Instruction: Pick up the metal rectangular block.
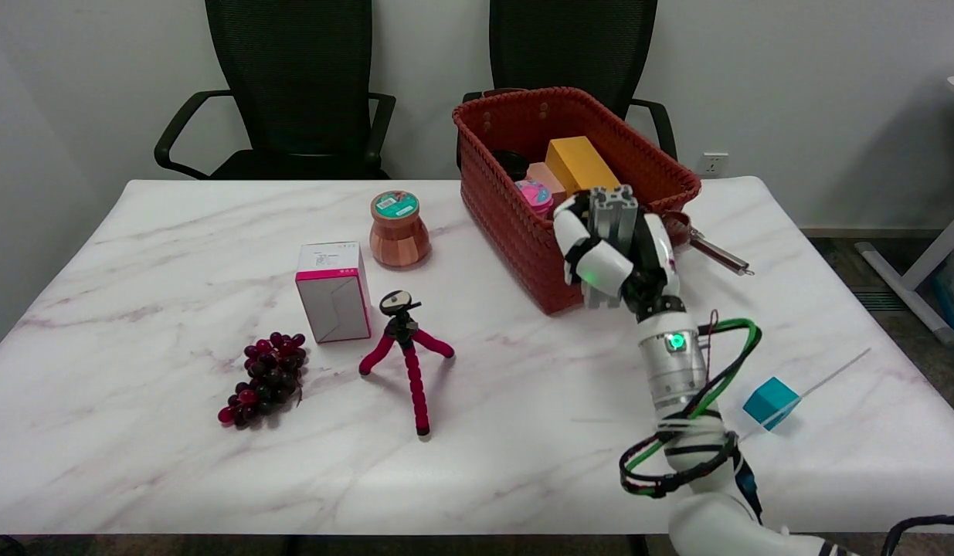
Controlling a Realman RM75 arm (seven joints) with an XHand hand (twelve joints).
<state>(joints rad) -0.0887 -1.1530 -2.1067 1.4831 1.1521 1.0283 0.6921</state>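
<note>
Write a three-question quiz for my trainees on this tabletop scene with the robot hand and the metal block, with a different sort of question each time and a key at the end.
1. True or false: the right hand holds the metal rectangular block upright, beside the red woven basket.
2. Which thing lies nearest the box with the pink band? A) the teal cube B) the red-legged mini tripod C) the yellow box
3. Fill in: the bunch of dark grapes rests on the ____ table.

Key
1. True.
2. B; the cube sits far off on the right and the yellow box is inside the basket.
3. Marble-patterned white.
</note>
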